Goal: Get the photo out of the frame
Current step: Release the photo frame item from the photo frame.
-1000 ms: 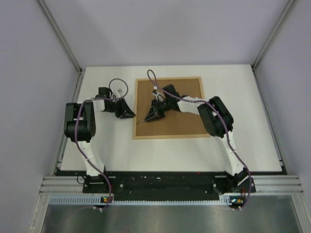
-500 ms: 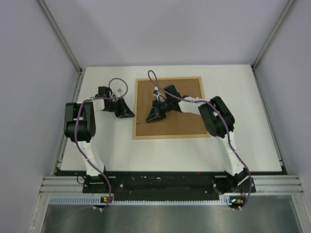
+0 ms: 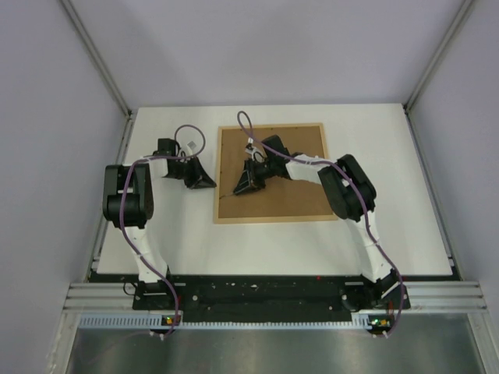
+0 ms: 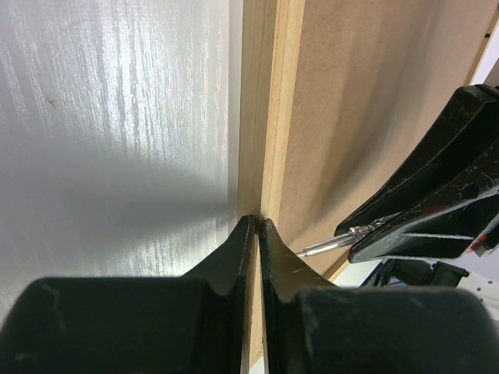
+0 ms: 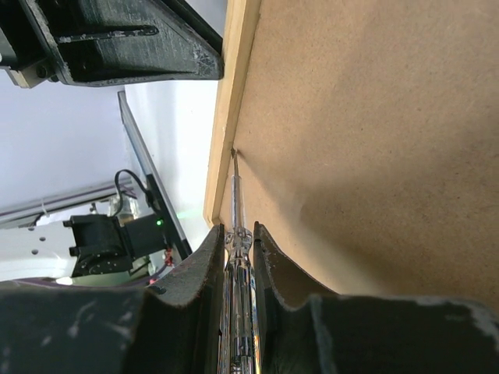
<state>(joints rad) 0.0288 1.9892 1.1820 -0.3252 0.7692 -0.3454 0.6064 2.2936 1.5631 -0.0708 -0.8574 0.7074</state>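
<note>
Near edge: one metal rail (image 3: 273,296), two arm bases. White table (image 3: 390,234) beyond, plain grey-lilac walls (image 3: 257,47) left, right and behind. One frame (image 3: 270,219), flat mid-table, back up, one brown backing board (image 3: 292,199) set in it. Photo hidden. Left gripper (image 4: 255,222) pinched to a thin slit, nothing seen held, tips at frame's left rim. Right gripper (image 5: 236,230) clamped on one screwdriver (image 5: 236,202), tip where board meets frame.
</note>
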